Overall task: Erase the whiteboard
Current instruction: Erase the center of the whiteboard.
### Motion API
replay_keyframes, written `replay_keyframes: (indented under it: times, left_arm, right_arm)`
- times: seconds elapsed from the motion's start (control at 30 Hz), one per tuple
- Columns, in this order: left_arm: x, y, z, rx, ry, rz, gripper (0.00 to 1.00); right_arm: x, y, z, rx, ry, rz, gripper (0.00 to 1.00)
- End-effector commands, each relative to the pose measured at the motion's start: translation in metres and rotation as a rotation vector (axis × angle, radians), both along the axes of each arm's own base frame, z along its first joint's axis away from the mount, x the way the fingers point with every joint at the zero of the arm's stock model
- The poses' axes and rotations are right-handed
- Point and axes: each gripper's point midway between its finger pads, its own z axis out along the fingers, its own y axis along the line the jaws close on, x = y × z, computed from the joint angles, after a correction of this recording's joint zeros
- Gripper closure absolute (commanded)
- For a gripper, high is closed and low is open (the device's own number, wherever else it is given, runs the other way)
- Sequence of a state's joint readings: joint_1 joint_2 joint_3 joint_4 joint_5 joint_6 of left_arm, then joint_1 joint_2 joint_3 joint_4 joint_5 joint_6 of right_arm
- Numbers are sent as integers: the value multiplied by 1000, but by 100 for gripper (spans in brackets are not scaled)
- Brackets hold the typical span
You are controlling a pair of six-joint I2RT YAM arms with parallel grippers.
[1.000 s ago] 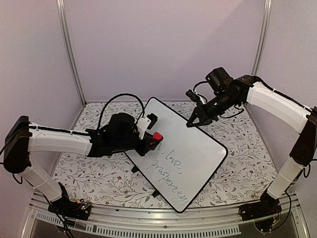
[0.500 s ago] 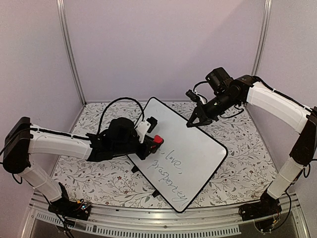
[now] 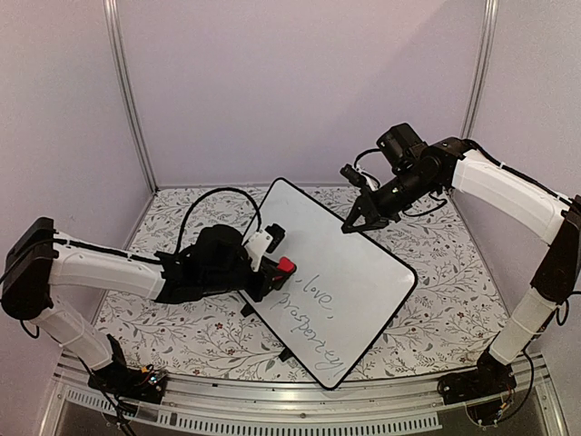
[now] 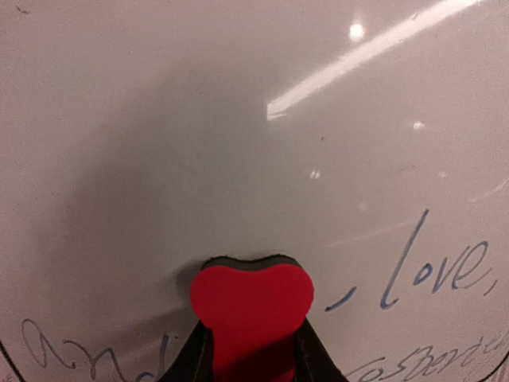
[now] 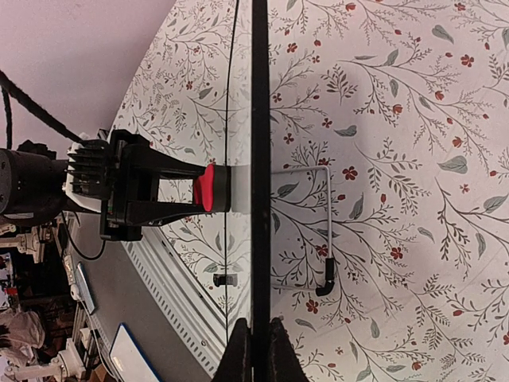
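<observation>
Two legible words on whiteboard: "love", "prosperity". Left gripper clamps red eraser against it; right gripper pinches its rim.

The top camera looks down on the flat white black-rimmed whiteboard; left wrist faces it closely, right wrist edge-on.

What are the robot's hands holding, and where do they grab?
The left gripper holds the eraser by its rear end. The right gripper pinches the whiteboard by its far rim.
</observation>
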State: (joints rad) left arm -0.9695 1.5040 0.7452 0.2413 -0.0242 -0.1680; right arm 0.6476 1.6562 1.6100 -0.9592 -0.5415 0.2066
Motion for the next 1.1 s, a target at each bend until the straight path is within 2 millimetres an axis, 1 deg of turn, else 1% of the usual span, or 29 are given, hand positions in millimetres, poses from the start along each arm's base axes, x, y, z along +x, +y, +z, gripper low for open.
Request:
replay_keyframes:
  times: [0.0,0.43,0.77,0.9,1.07]
  left_arm:
    - [-16,15,-36,101,77,1,100]
    - [-20,18,-40,111,83,1,100]
    - [-27,25,-44,124,92,4,100]
    - [-31,19,-40,114,87,-17,100]
    - [-35,3,-27,86,55,-63,100]
  right_arm:
    - [-5,15,6,34,-28,71,100]
    - [-5,15,6,34,-29,70,100]
    - [-5,15,5,33,-29,71,100]
    - [-5,15,5,33,-26,71,100]
    - [-5,15,3,31,-25,72,100]
